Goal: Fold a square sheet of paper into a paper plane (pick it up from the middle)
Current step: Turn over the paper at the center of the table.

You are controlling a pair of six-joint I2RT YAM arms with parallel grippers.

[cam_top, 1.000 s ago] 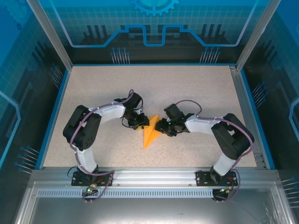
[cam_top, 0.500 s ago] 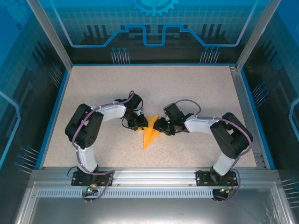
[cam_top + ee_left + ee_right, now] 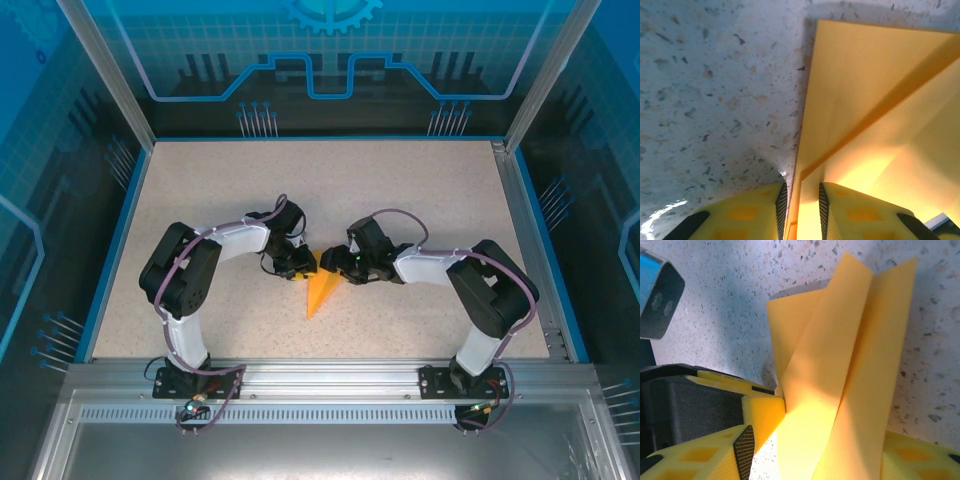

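Speckled tabletop (image 3: 420, 190) is seen inside a blue-lit enclosure (image 3: 330, 60), and the plane (image 3: 322, 290) lies at its middle, nose toward the near edge. Its far left edge is pinched by the clenched left gripper (image 3: 802, 200). The right gripper (image 3: 832, 435) is spread and released, the plane's raised side standing between its fingers (image 3: 762, 415). A late wing fold is judged to be in hand. Next, that side must be pressed flat along its crease against the left pinch.

light: bright, even, from above | shadows: soft | wrist views: close-up, foreground blurred
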